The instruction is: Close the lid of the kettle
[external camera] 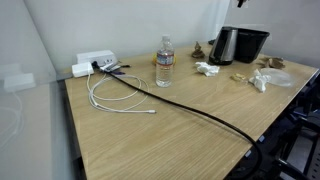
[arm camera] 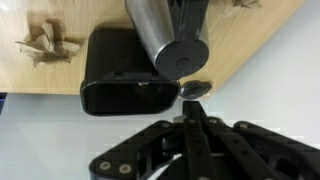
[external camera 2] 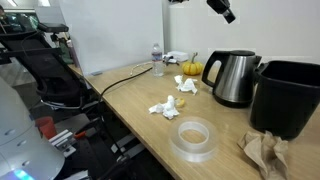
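kettle (external camera 2: 232, 80) stands at the right of the frame, just beside the black box (external camera 2: 290, 95). its lid (arm camera: 184, 56) shows in the wrist view as a dark disc at the kettle's top, but whether it is seated cannot be told. gripper (external camera 2: 222, 9) hangs well above at the top edge, jaws pressed together on nothing, judged a blunt tip for pushing the lid down.

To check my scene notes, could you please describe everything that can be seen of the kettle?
The kettle is a shiny steel jug tapering upward, with a black handle and black top trim. It stands upright on the wooden table, close beside an open black box. Whether its lid is fully shut cannot be told. The gripper hangs above it, apart; nothing grips it.
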`<action>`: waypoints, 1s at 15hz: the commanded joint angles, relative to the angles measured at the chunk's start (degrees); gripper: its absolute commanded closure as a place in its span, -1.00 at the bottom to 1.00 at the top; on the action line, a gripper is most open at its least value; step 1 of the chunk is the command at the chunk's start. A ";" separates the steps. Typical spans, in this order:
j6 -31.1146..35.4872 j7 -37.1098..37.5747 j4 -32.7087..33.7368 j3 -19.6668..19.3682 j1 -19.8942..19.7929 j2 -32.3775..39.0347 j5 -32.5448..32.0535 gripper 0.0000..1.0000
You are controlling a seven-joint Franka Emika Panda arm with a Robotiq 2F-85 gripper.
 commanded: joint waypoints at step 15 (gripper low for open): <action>-1.13 -37.35 -12.13 4.43 -1.98 -14.47 35.50 0.37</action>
